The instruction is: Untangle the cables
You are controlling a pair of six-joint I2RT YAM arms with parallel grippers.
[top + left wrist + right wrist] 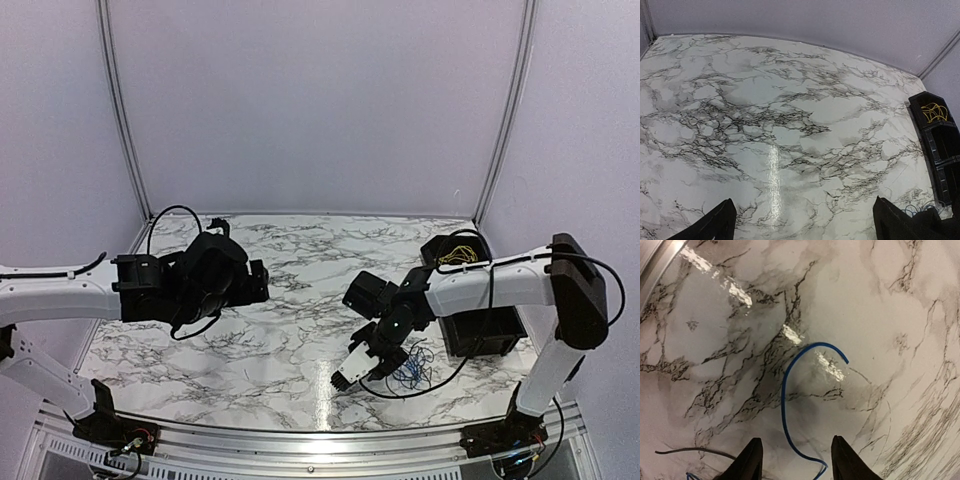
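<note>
Top external view: we see the right gripper (345, 374) low over the table (270, 340) at front right, just left of a tangle of cables (408, 368), mostly blue, lying on the marble. More cables, the yellow wires (458, 253), sit in the far compartment of the black bin (500, 335) at the right edge. The left gripper (255, 282) hangs above the table's left half, well apart from every cable. Left wrist view: we find its fingers (722, 222) wide apart at the bottom corners, only bare marble between them; bin and yellow wires show at far right. Right wrist view: fingers (752, 460) apart, and a blue wire (783, 405) curves out from the gap between them across the table; we cannot tell that it touches either finger. A thin dark wire (695, 451) lies on the marble beside the finger at lower left.
</note>
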